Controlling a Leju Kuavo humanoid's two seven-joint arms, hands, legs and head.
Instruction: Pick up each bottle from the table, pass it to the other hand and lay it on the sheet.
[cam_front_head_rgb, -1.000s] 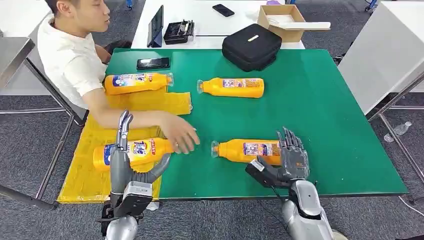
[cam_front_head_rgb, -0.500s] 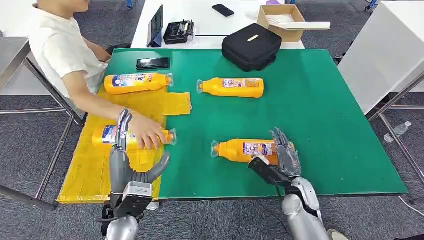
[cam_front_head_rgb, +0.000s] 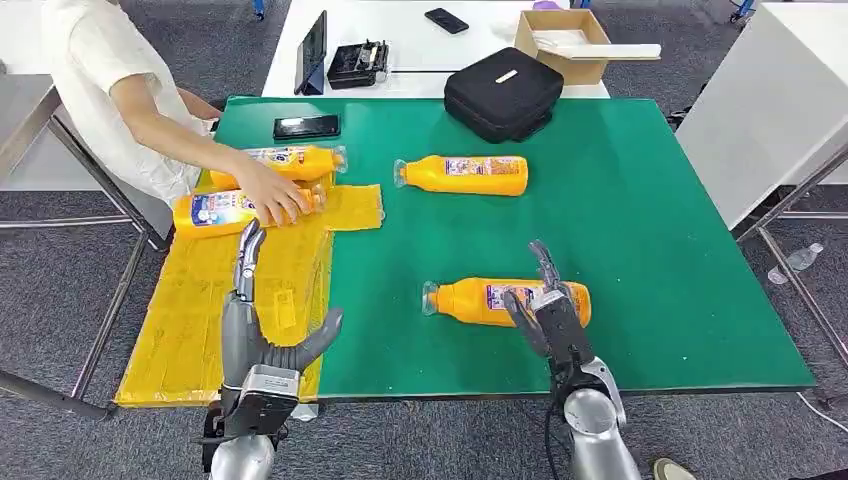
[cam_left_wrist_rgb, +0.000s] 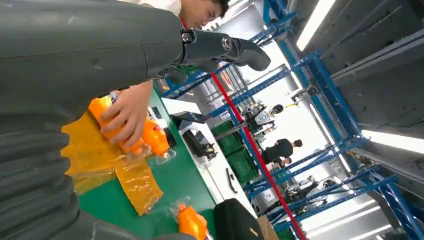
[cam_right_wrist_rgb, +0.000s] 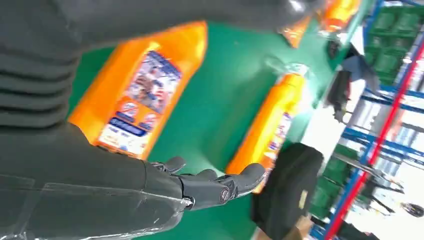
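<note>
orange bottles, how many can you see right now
4. Two lie at the sheet's far end: one behind, one under a person's hand. One lies mid-table on the green mat; one lies by the right hand.

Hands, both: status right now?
Left hand: open, holding nothing, over the yellow sheet.
Right hand: open, fingers spread at the nearest orange bottle, not gripping it.
</note>
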